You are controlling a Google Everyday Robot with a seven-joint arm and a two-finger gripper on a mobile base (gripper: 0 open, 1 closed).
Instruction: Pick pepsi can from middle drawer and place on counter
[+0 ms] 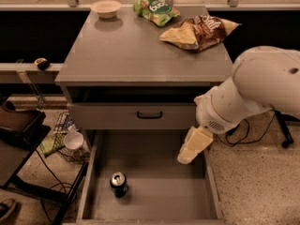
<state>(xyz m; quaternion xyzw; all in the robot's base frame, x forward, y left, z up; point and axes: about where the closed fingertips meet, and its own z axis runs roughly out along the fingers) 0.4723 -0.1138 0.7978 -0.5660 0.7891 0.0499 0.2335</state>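
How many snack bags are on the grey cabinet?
2. The green bag lies at the counter's back edge; the brown chip bag lies just right of it. The gripper hangs over the open drawer's right side.
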